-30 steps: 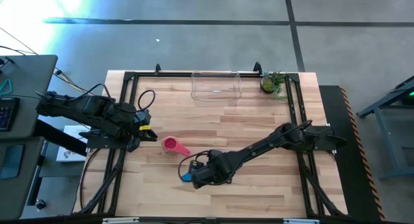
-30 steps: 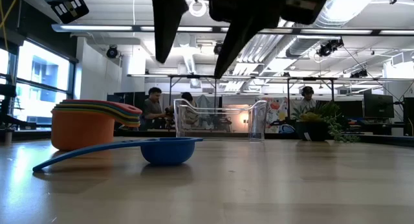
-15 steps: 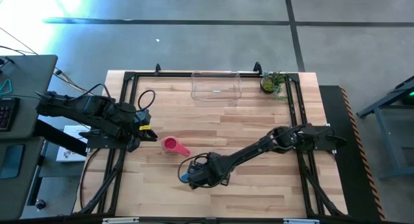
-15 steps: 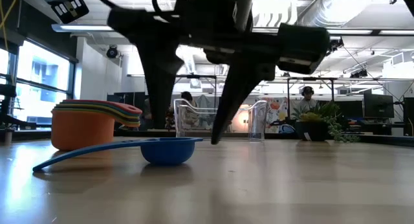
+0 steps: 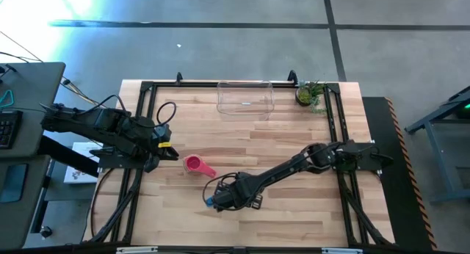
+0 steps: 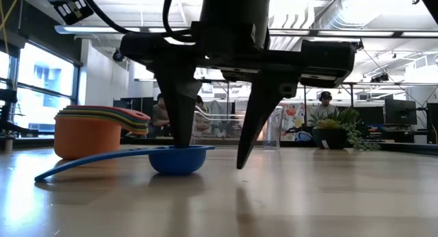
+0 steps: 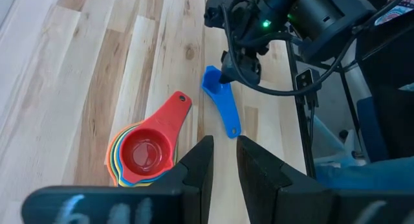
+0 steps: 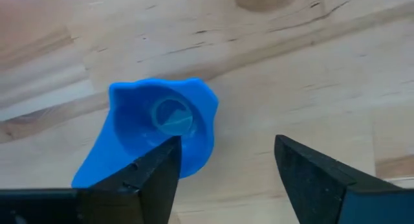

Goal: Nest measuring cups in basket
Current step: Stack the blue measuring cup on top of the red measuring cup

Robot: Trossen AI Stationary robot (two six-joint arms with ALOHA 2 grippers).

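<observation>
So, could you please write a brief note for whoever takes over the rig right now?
Right gripper: open, low over the blue cup, one finger at its bowl, one beside it, nothing gripped.
Left gripper: waiting at the table's left edge, empty.
Stack of cups, coral-red on top: on the table, left of centre.
Basket: far edge, empty.
Done: most cups nested.
Left: add the blue cup, then put the stack in the basket.

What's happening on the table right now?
The right gripper is low over the blue cup, fingers open, one inside the bowl and one outside, not closed on it. The other cups sit stacked on the table, coral-red on top. The basket holds no cups. The left gripper waits at the table's left edge.
</observation>
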